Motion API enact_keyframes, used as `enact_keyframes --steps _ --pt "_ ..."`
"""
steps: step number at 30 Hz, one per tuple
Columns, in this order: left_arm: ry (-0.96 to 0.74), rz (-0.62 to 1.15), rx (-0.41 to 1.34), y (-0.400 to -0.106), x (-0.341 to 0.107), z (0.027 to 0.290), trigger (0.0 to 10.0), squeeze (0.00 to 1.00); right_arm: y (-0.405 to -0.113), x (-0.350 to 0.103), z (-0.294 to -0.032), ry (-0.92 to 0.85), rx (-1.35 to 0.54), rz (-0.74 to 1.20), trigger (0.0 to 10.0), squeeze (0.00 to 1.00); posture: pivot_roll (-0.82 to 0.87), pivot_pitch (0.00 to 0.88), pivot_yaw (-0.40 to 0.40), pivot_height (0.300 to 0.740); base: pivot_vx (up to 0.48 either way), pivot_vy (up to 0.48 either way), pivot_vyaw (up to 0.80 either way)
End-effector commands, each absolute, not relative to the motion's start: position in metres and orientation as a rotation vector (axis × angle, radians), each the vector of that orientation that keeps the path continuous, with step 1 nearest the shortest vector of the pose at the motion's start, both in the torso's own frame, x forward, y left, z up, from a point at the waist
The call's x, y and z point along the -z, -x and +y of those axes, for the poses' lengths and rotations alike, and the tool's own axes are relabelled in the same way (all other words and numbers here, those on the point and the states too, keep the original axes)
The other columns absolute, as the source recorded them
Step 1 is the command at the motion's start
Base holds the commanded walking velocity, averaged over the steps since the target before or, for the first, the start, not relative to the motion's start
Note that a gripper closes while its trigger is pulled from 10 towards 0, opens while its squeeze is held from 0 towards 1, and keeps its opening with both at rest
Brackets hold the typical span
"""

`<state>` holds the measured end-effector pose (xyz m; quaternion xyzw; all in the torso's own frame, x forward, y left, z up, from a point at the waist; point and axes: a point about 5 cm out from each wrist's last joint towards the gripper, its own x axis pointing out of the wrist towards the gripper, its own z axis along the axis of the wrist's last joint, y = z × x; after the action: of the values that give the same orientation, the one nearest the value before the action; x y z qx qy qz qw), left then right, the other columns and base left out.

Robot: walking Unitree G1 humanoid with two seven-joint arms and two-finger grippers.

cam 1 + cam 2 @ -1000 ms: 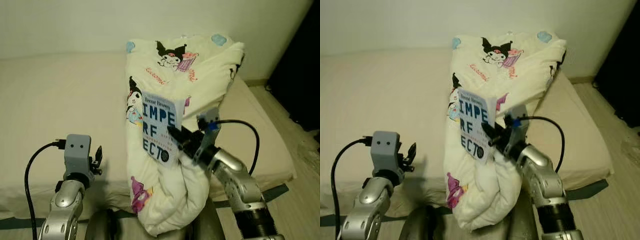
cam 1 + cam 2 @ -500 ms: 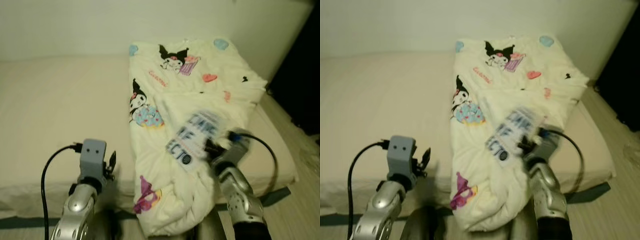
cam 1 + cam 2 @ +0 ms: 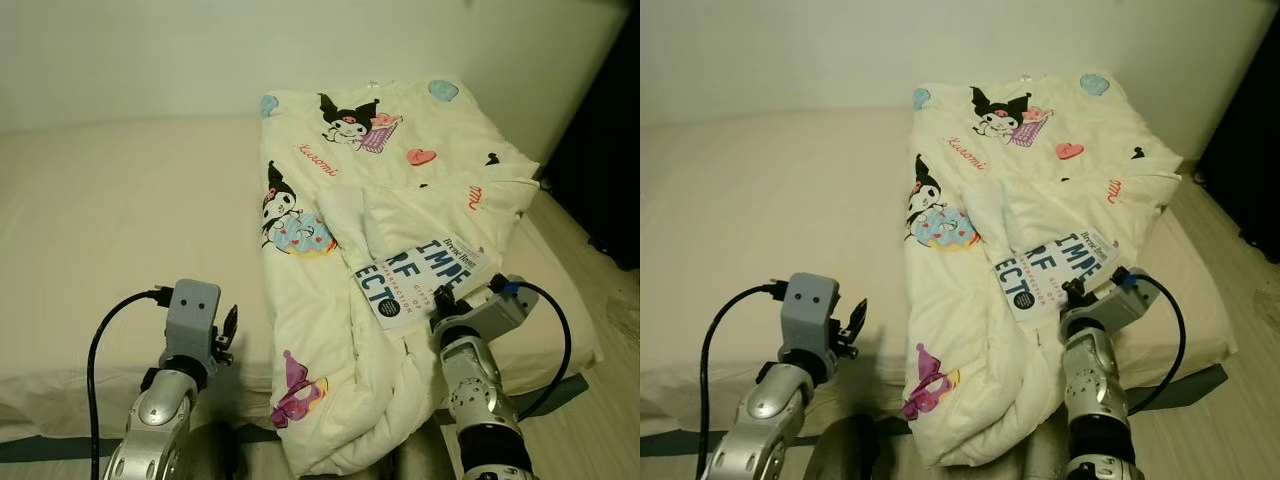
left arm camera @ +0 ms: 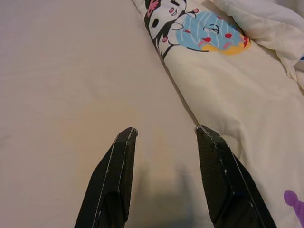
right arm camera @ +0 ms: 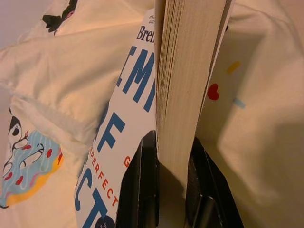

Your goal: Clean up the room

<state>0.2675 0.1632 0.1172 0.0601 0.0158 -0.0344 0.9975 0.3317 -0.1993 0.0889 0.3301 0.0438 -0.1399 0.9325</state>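
Note:
A white paperback book with blue letters lies tilted on the cartoon-print quilt on the bed. My right gripper is shut on the book's lower edge, its fingers pressing the pages from both sides. In the eye views the right gripper sits at the middle of the book's long side near the bed's front edge. My left gripper is open above the bare mattress, just beside the quilt's edge.
The beige mattress takes up the left half of the bed. The quilt hangs over the front edge. A pale wall stands behind the bed, and wooden floor with a dark gap lies at the right.
My right gripper has swung the book from upright in front of me down onto the quilt, to the right. The quilt now lies flatter. The camera view has shifted a little.

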Motion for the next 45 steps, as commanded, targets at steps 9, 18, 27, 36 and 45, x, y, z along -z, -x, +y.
enact_keyframes --steps 9,18,27,36,45 --pt "-0.152 0.064 0.036 -0.264 -0.112 0.175 10.0 0.0 -0.344 -0.1 -0.182 -0.644 0.167 0.061 10.0 0.2 -0.02 0.175 0.061 0.558 0.0 0.0 0.0" --pt "-0.154 0.046 0.047 -0.262 -0.115 0.174 10.0 0.0 -0.344 -0.115 -0.17 -0.623 0.085 0.014 10.0 0.0 -0.02 0.163 0.05 0.558 0.0 0.0 0.0" --pt "-0.155 0.04 0.065 -0.261 -0.115 0.172 10.0 0.0 -0.33 -0.124 -0.163 -0.623 0.046 -0.02 10.0 0.0 -0.02 0.151 0.046 0.558 0.0 0.0 0.0" --pt "-0.165 0.041 0.089 -0.262 -0.114 0.168 10.0 0.0 -0.325 -0.119 -0.161 -0.618 0.05 -0.018 10.0 0.0 -0.03 0.154 0.05 0.558 0.0 0.0 0.0" --pt "-0.175 0.046 0.1 -0.262 -0.113 0.166 10.0 0.0 -0.324 -0.116 -0.166 -0.613 0.058 0.014 0.0 0.0 -0.03 0.153 0.051 0.558 0.0 0.0 0.0"
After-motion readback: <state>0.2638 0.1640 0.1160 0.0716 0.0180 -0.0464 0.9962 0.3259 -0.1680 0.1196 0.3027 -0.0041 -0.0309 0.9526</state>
